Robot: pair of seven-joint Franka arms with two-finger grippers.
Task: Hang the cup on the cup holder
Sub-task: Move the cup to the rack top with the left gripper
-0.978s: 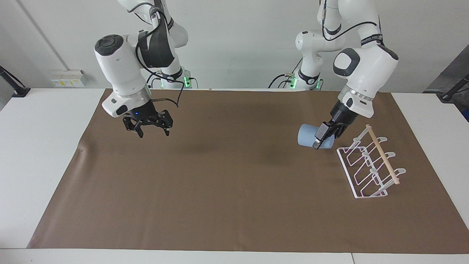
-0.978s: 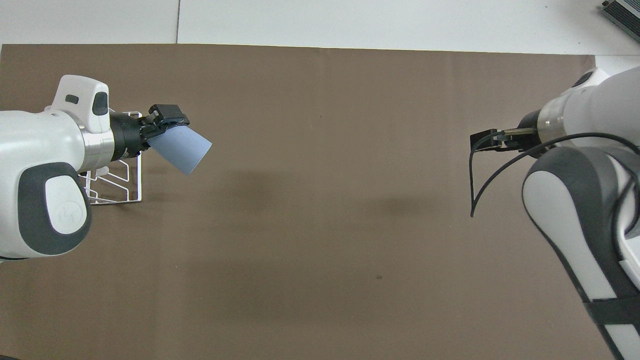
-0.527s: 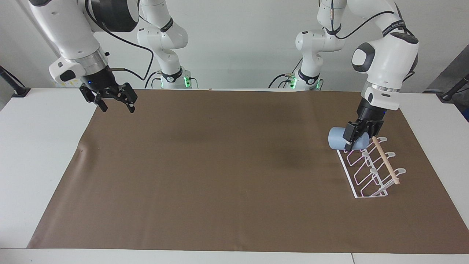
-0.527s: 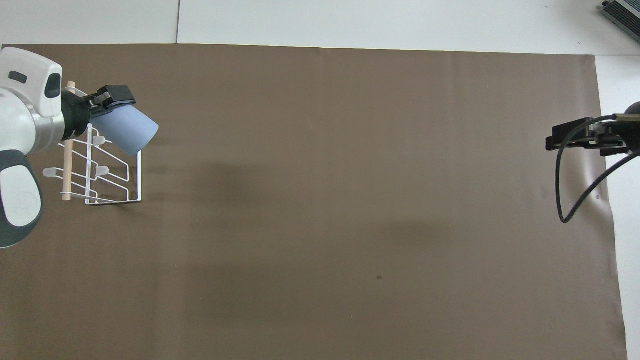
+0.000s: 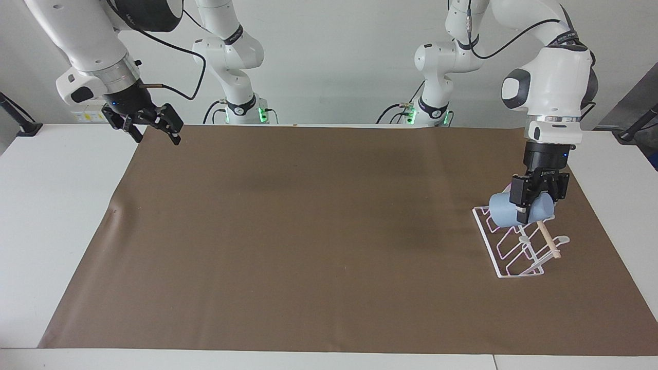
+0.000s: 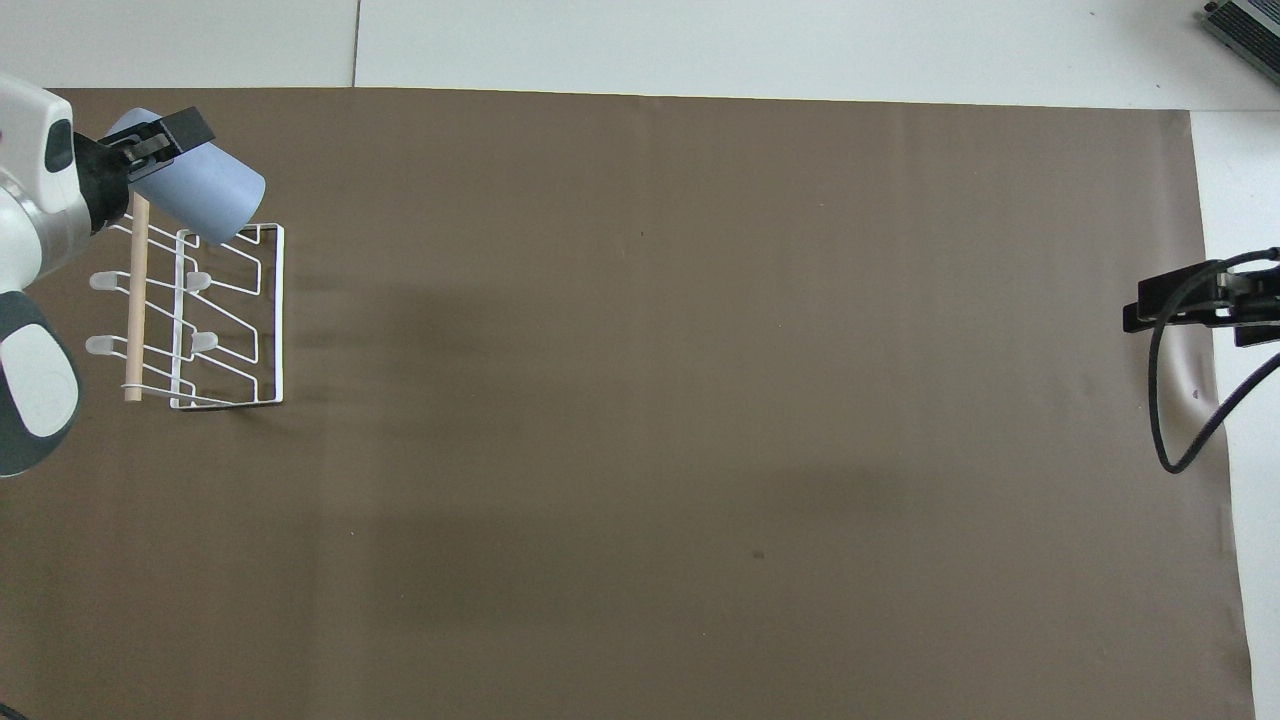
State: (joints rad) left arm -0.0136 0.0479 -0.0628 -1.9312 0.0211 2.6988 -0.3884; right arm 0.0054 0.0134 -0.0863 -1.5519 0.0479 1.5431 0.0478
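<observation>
Now | left gripper (image 5: 537, 201) squeezes the cup (image 5: 506, 211) over the cup holder (image 5: 509, 257) | right gripper (image 5: 150, 125) waits wide open, holding nothing, at 10 o'clock of the mat (image 5: 308, 231)

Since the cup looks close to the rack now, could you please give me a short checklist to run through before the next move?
1. Left tool shut on the cup: ok.
2. Cup over the cup holder, at the end of the rack farther from the robots: ok.
3. Cup's mouth lined up with a paddle-shaped tip: cannot tell; the tool and cup hide the nearest tips.
4. Cup resting on a wire loop: cannot tell.
5. Cup holder upright and flat on the brown mat: ok.
6. Right tool open, waiting over the mat's corner at the right arm's end: ok.
</observation>
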